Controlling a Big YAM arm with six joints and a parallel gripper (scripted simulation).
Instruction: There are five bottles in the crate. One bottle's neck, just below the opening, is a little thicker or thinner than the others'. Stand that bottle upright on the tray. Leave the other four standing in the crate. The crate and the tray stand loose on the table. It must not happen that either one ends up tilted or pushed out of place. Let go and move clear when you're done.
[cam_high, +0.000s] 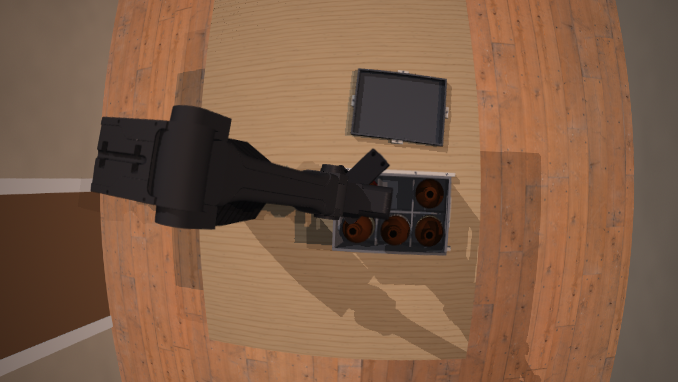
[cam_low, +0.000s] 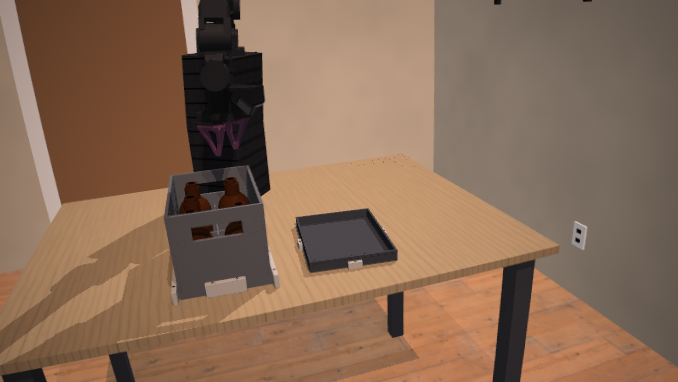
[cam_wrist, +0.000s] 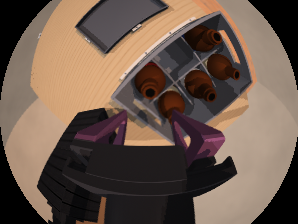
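The grey crate (cam_high: 390, 252) (cam_low: 220, 265) (cam_wrist: 210, 112) has six compartments. Five brown bottles stand in it: one at the tray side, arm end (cam_low: 231, 199) (cam_wrist: 150, 80), mostly hidden by the arm in the overhead view; one at the tray side, far end (cam_high: 430, 194) (cam_wrist: 201, 37); and the other row's arm-end (cam_high: 357, 229) (cam_wrist: 171, 104), middle (cam_high: 395, 231) (cam_wrist: 200, 85) and far-end (cam_high: 429, 232) (cam_wrist: 222, 66) bottles. Neck differences are too small to tell. My gripper (cam_low: 227, 150) (cam_wrist: 149, 114) is open and empty, above the crate's arm end. The dark tray (cam_high: 400, 107) (cam_low: 345, 240) (cam_wrist: 122, 20) is empty.
The tray lies beside the crate, with a gap between them. The crate's high walls surround the bottles. The middle compartment (cam_wrist: 180, 57) on the tray side holds no bottle. White blocks sit at the outer edges of crate and tray.
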